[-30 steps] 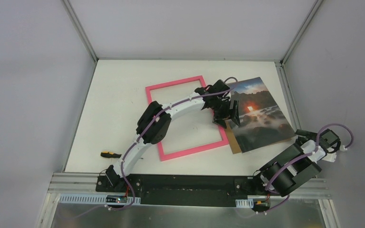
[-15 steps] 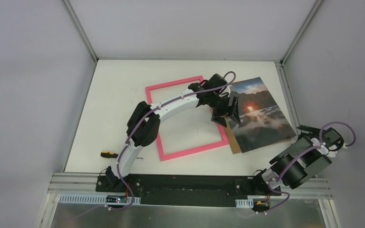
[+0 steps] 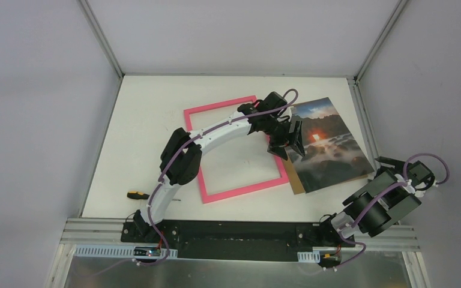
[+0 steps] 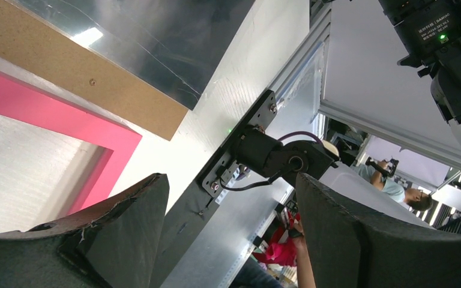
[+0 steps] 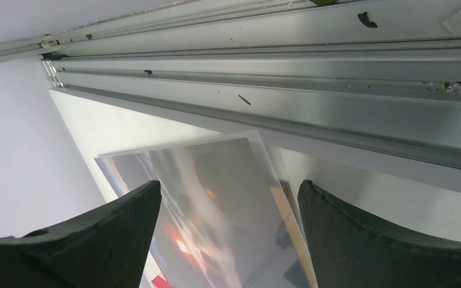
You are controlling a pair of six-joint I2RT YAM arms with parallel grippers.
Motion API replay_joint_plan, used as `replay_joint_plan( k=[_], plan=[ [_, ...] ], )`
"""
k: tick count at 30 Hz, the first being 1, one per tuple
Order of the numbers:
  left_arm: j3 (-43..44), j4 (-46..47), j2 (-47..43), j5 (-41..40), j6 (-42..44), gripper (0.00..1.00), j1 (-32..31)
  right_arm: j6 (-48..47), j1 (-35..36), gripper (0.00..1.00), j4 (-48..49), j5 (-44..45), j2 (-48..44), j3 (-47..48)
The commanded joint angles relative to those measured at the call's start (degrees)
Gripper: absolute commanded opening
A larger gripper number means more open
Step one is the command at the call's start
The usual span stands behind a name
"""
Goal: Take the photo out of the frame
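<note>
Photo [image 3: 327,147] lies flat outside your thin pink frame [image 3: 219,104], against its right rail; left gripper [image 3: 288,144] hovers over that rail. Left wrist: glossy print on brown board, rough black jaws spread, empty. Right wrist: right gripper [image 5: 228,240] wide, empty, facing the photo.

My overhead camera sits high behind both arm bases, looking down and forward. It takes in the whole table [image 3: 144,120] from far off. The left wrist camera rides well above the surface, rolled sideways. It looks out past the left gripper [image 4: 228,186] toward the near right corner. It shares with the overhead view a corner of the frame [image 4: 48,111] and the brown edge of the photo [image 4: 66,60]. The right wrist camera peers past the right gripper [image 5: 229,192] across an aluminium rail toward the same photo. Glare blurs it, so the facing is probably far-left.
</note>
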Motion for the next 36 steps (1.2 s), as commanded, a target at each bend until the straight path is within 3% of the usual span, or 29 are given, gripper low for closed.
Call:
replay_joint_plan(
  k=[1,23,30,36],
  plan=[
    [0.85,0.0,-2.72,1.62,0.25,0.79,0.46,-4.15,-0.04,0.87,6.91,-4.67,3.86,3.42],
    [-0.48,-0.1,-3.49,2.16,0.15,0.79,0.59,-5.85,1.56,0.62,8.19,-1.72,1.29,2.26],
    [-1.22,-0.16,-3.92,2.2,0.03,0.79,0.59,-5.85,1.97,0.62,6.67,-0.22,-2.84,1.92],
    [-1.86,-0.14,-4.44,2.61,0.04,0.79,0.61,-8.02,2.63,0.7,3.2,4.82,-1.62,2.61]
  ],
)
